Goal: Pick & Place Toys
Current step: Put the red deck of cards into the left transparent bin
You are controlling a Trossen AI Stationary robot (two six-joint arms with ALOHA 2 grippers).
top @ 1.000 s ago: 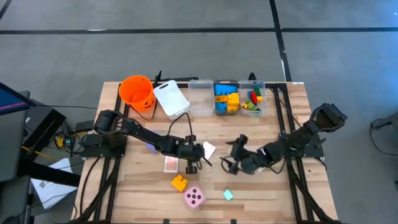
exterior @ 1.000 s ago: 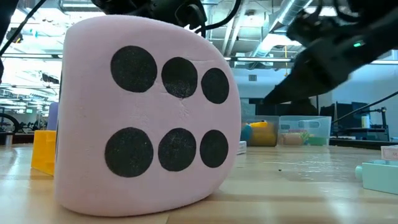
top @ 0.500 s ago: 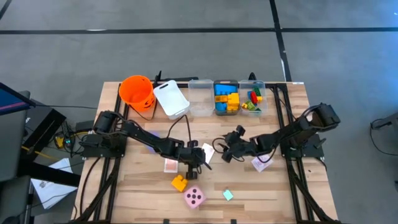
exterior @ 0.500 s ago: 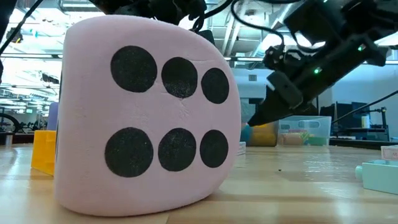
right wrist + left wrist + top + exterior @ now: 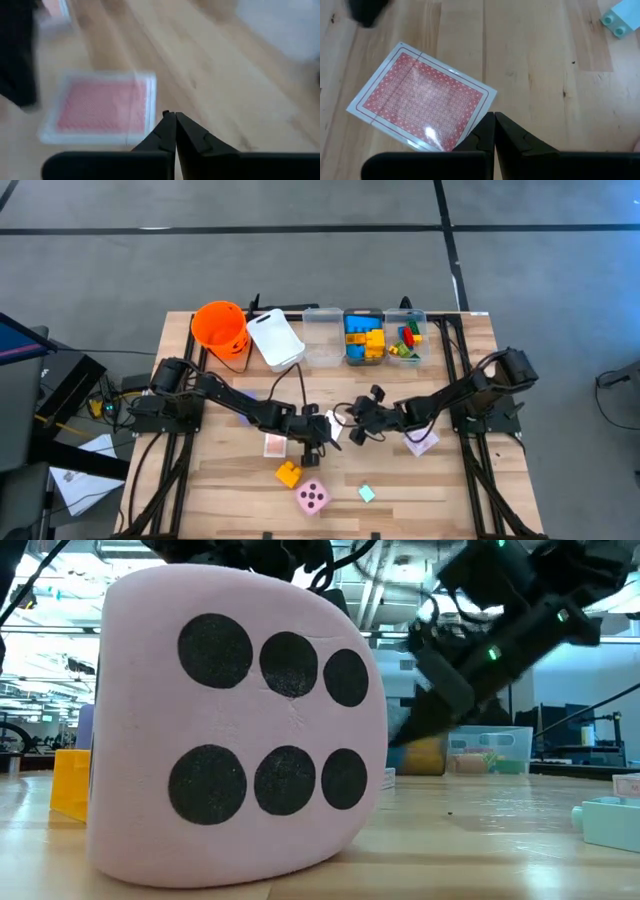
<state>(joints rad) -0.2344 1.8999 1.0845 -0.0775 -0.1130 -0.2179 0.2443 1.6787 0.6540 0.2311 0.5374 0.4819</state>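
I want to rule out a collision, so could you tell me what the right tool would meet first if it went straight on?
Probably the pink-backed card lying flat just ahead of the shut right tool; depth is unclear.

The tabletop (image 5: 535,75) is showing pale, matt wood grain; the card (image 5: 420,102) is gleaming glossy; the pink die (image 5: 235,725) is looking soft and matt.
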